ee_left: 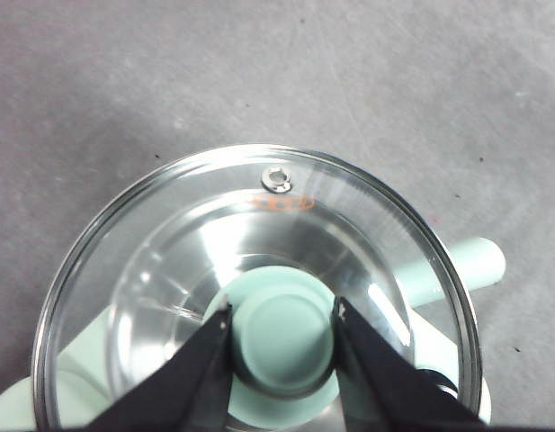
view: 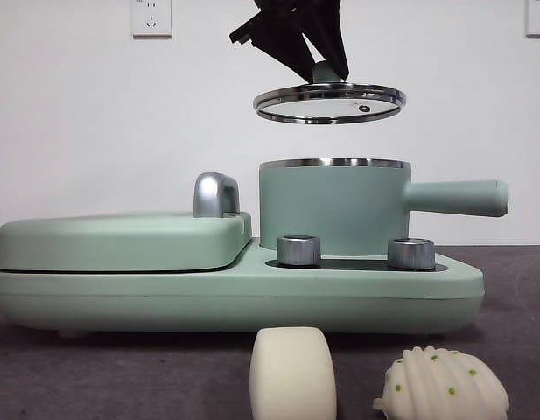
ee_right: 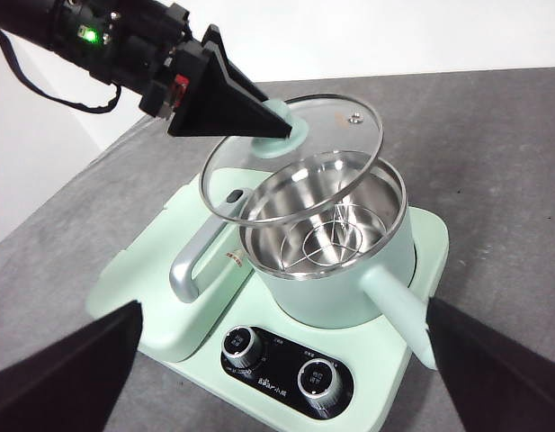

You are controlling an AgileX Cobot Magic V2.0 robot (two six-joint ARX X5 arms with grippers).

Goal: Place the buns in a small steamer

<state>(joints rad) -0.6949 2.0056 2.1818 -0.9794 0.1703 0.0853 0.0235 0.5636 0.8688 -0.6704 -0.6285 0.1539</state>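
Front view: the lid (view: 330,102) is held level in the upper middle of the frame by the left gripper (view: 325,72), its jaws clamped on the green knob, well above the open steamer (view: 333,208). The steamer sits right of centre on the green cooker base (view: 234,289), with the closed griddle (view: 121,238) at its left. Both buns lie on the table at the bottom edge: the smooth bun (view: 293,374) at centre and the ridged bun (view: 442,385) at lower right, apart from each other. A dark grey tabletop (view: 42,367), a white wall and two sockets in the upper corners are seen.

Left wrist view: the knob (ee_left: 282,333) is squeezed between the two jaws at the bottom centre, and the glass lid fills the lower half, with the steamer's handle (ee_left: 461,270) seen through and past it at right. To do the step well, the lid would best be kept level and carried clear to one side, so that the pot is left free.

Right wrist view: the right gripper (ee_right: 286,396) is spread wide at the bottom corners, holding nothing. The steamer's steel inside and its wire rack (ee_right: 335,241) are seen at centre, with no bun in it yet.
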